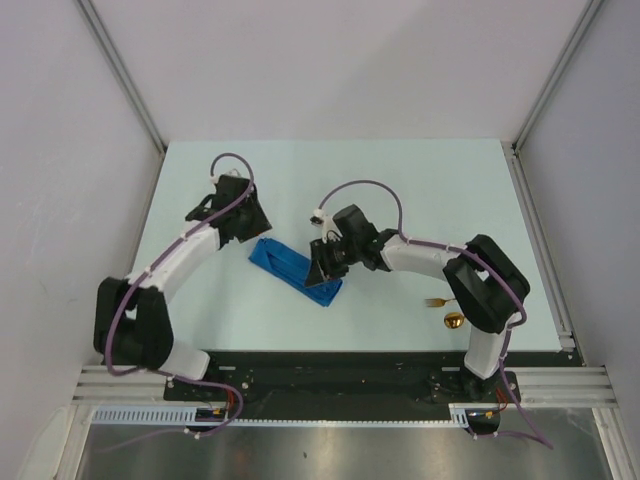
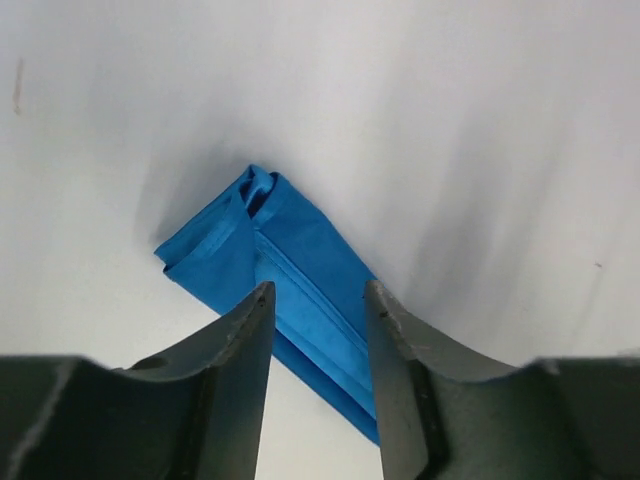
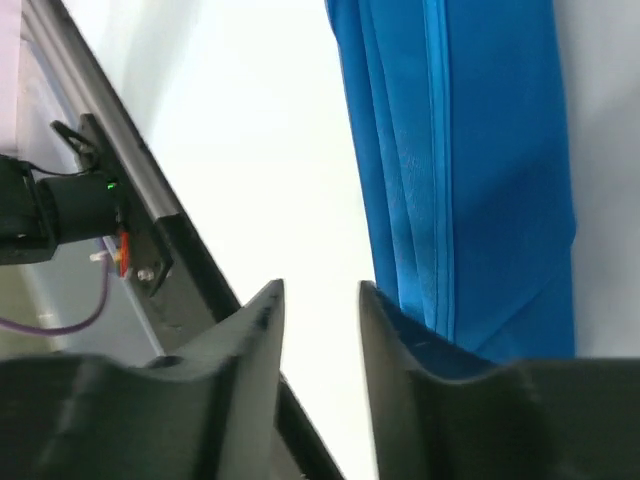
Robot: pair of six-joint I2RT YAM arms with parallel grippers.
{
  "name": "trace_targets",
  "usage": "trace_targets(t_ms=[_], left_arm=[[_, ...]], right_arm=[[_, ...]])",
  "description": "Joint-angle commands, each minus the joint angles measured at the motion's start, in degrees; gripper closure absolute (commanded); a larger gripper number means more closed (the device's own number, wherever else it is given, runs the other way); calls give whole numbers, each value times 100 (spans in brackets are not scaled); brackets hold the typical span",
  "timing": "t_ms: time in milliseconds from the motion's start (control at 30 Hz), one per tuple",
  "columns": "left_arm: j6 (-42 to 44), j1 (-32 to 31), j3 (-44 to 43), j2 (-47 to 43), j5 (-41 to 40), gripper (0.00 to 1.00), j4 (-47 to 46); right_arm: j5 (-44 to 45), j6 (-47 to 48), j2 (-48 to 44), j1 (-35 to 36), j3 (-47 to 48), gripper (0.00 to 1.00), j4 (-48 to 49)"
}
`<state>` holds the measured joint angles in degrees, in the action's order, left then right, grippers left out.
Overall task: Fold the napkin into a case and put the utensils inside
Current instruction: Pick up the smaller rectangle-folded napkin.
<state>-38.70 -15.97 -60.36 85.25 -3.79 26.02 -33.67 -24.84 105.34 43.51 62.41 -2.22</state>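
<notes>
Nearest the lens, in the left wrist view, I read the left gripper (image 2: 318, 292) with its jaws parted to a moderate gap and nothing clamped. The napkin (image 2: 300, 240) lies flat beyond them. The right gripper (image 3: 320, 292) shows a narrower gap, also empty. One of its jaws overlaps the napkin's end corner, but I cannot confirm contact. From above, the napkin is a narrow folded oblong lying diagonally on the table (image 1: 400, 180), with a gripper at each end. The fork (image 1: 434, 301) and spoon (image 1: 453, 320) lie well apart from it, beside the right arm's elbow.
</notes>
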Motion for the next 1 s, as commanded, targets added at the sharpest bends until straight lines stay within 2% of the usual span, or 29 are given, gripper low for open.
trace_targets(t_ms=[0,100,233,300,467,667,967], left_arm=[[442,128,-363,-1008,-7,50,535],[363,427,-153,-1562,-16,48,676],[135,892,269,-2826,-367,41,755],[152,981,305,-3119,-438,36,773],[406,1034,94,-3068,-229,35,993],[389,1043,428,-3059,335,36,703],[398,1043,464,-3050,335,36,685]], right_arm=[[1080,1101,-286,289,964,44,-1376],[1906,1568,12,562,1571,29,-1913],[2820,2394,469,878,2213,21,-2300],[3050,2466,785,984,2554,19,-2440],[3532,3072,1313,1169,3013,18,-2767],[3798,3257,1560,1309,3268,18,-2889],[4184,3310,1701,1564,3391,21,-3065]])
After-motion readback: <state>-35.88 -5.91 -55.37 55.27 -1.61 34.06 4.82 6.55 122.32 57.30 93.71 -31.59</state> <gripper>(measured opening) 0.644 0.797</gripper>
